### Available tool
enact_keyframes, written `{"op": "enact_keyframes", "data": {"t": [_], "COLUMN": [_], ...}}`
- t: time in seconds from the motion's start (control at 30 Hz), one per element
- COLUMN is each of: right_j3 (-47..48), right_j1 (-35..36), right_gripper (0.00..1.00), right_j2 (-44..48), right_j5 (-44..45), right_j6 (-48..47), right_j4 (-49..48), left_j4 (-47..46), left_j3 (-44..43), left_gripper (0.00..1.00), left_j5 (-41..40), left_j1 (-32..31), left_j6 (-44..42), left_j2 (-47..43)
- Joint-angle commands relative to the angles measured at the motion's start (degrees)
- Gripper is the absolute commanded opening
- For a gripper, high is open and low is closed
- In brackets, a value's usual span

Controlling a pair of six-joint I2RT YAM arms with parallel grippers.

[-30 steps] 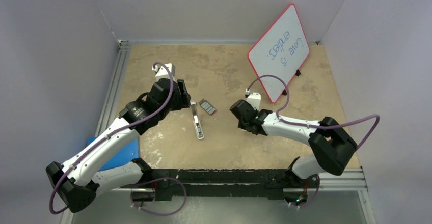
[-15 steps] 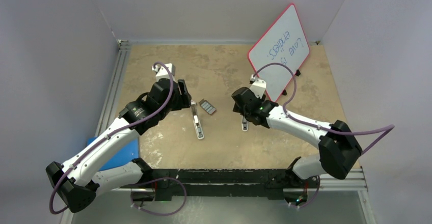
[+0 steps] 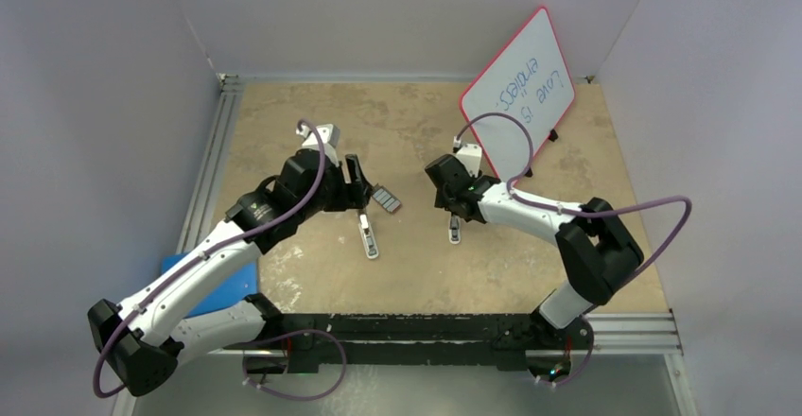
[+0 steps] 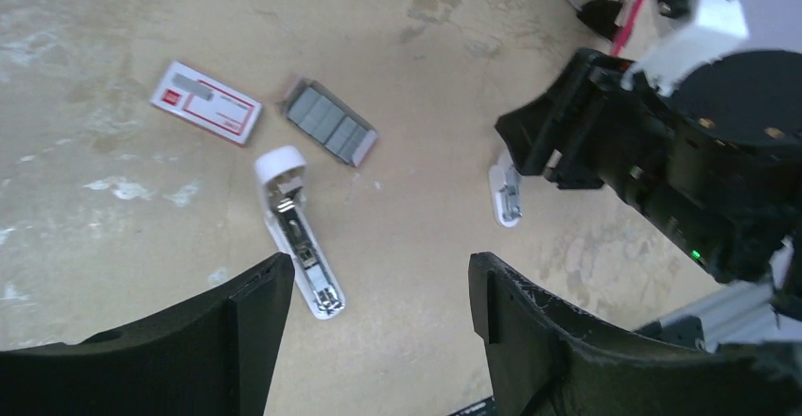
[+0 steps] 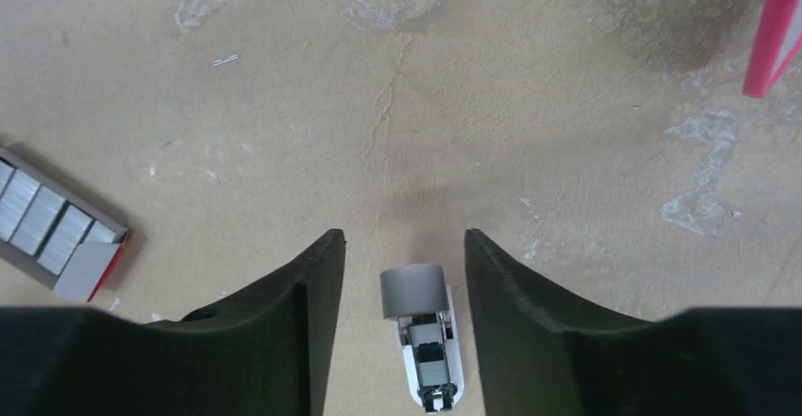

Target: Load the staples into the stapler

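High rear overview, wrist views downward, sharing staples [image 4: 328,134]

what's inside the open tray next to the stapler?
Grey staples lie in side-by-side strips in the tray. Whether more strips sit beneath that top layer is covered and cannot be seen.

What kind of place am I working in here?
Probably a lab robot test cell: plain grey partition walls box in a worn, stained beige tabletop edged with aluminium rails, and a red-framed whiteboard stands propped at the back.
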State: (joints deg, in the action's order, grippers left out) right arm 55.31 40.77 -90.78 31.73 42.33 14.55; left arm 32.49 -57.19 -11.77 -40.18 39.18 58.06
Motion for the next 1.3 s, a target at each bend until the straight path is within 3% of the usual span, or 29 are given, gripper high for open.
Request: {"op": "enact_keyframes", "data": {"t": [0.0,0.23,0.37,0.77,1.0,1.27], "right_j3": [2.87,0.86,-0.14,-2.27,-2.74,-3.41], "right_j1": [-0.32,-0.38,-0.42,-0.59,-0.68,-0.77], "right_gripper": [0.47,0.34,0.29,0.31,0.46,0.39], "right_j2": [-1.08,0.10,0.94,1.96,2.46,4.36], "right_j5": [-0.09,0.85,0.80,-2.42,-2.99,-3.73], "right_j6": [-1.59,-1.06,-0.25,0.06,1.43,1.89], "right_j4": [-0.68,-1.79,-2.19,-3.53,-3.64,-2.77], "left_j4": [-6.94,-14.28,-15.82,-20.08,-22.94,-28.22], "left_j3": [1.30,2.45,0.03,-4.92,-4.90,-1.91], "left_gripper": [0.66,0.55,0.48,0.30,0.29,0.23], "left_j5": [10.21,25.46,27.72,30.03,30.57,32.62], "left_j1": [0.10,0.03,-0.15,-3.80,-4.70,-4.81], "left_j6": [-1.56,2.54,7.84,14.59,17.31,20.36], "left_j2": [-0.08,5.48,11.10,27.69,33.94,37.81]}}
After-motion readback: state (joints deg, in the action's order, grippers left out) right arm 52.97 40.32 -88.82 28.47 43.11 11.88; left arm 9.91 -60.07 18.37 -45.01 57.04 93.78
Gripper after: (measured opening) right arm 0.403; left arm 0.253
